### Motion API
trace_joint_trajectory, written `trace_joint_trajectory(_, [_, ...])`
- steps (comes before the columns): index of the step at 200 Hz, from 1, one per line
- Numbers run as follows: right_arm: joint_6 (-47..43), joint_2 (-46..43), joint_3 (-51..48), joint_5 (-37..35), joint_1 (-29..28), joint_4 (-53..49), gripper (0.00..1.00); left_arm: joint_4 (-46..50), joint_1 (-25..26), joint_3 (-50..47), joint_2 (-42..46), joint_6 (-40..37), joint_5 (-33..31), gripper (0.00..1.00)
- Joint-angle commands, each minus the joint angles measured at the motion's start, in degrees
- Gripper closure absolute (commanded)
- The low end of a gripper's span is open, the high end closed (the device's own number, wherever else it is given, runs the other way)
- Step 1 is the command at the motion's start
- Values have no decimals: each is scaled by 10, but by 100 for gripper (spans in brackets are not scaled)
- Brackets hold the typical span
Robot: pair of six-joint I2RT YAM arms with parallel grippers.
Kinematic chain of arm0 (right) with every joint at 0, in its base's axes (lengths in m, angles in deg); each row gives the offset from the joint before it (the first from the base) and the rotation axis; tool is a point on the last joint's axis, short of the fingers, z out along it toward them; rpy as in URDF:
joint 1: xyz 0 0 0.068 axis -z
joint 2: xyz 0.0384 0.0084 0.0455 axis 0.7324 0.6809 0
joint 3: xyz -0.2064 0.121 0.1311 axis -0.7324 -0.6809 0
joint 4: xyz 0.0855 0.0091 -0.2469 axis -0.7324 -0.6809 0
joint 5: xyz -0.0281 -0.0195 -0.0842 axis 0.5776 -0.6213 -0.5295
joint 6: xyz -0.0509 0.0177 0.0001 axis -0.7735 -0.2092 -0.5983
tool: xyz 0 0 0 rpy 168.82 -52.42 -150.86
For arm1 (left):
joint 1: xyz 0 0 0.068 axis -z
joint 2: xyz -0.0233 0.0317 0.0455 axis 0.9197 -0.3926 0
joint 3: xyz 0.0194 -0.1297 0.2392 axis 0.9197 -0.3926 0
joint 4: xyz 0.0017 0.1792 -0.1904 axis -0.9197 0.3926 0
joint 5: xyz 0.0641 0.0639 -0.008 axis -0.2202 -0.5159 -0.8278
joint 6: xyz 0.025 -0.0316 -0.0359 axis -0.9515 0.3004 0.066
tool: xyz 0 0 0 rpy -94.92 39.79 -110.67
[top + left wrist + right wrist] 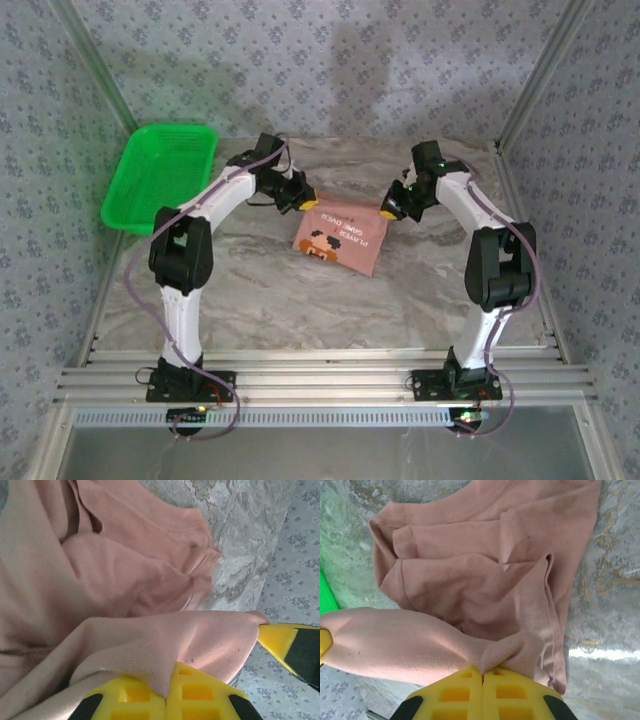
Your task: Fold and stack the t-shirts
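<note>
Marbled grey bench (280, 300) carries the salmon-pink cotton t-shirt (338, 240) at its centre, soft and partly folded, its far edge running left to right between the arms. Left gripper (166, 696) and right gripper (482, 679), yellow jaws pressed together, each pinch one bunched end of that edge. The rest of the cloth lies toward the arm bases, so the fold probably goes that way.

Your left arm (185, 250) and right arm (495, 260) both bend at the elbow, wrists angled in toward each other. Your left gripper (166, 696) is clamped, with t-shirt (470, 595) cloth pinched between its fingers. Your right gripper (482, 676) is the same deal, a fold squeezed right at the fingertips.
</note>
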State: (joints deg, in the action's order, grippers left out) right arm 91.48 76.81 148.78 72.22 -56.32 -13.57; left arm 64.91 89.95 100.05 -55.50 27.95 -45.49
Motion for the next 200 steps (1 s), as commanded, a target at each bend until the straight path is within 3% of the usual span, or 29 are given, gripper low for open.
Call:
trace_joint_trajectory(1, [-15,42,27,6,20,15,100,8,-17,51,-49,-4,23,100])
trace_joint_trajectory(14, [-10,72,48,8,30,29,100,8,-24,83,-81,3,30,95])
trace_joint_trajectory(18, [-7,80,54,8,33,39,94,7,-26,91,-90,5,32,92])
trace_joint_trajectory(28, [24,100,68,17,38,67,73,5,-30,139,-112,13,40,74])
trace_joint_trajectory(41, [38,130,112,37,47,88,64,22,-33,216,-143,25,40,47])
trace_joint_trajectory(70, [41,136,225,45,59,71,54,112,-36,417,-178,27,27,23])
trace_joint_trajectory(90, [22,83,237,32,59,57,53,203,-37,530,-166,-14,-10,21])
trace_joint_trajectory(110, [-41,-8,173,32,51,15,49,257,-35,523,-94,-84,-58,20])
trace_joint_trajectory(124, [-73,-125,69,-2,45,35,42,268,-35,447,-9,-139,-119,20])
trace_joint_trajectory(132, [-84,-208,-5,-38,43,56,33,240,-35,351,60,-168,-151,19])
trace_joint_trajectory(163, [-116,-453,-286,-161,84,83,13,-43,-71,-144,362,-153,-255,1])
trace_joint_trajectory(174, [-113,-506,-376,-173,111,116,9,-104,-79,-281,433,-153,-321,0])
trace_joint_trajectory(180, [-112,-526,-416,-186,122,138,0,-129,-83,-344,460,-155,-353,0])
trace_joint_trajectory(200, [-127,-543,-499,-268,131,196,0,-172,-108,-470,497,-167,-430,0])
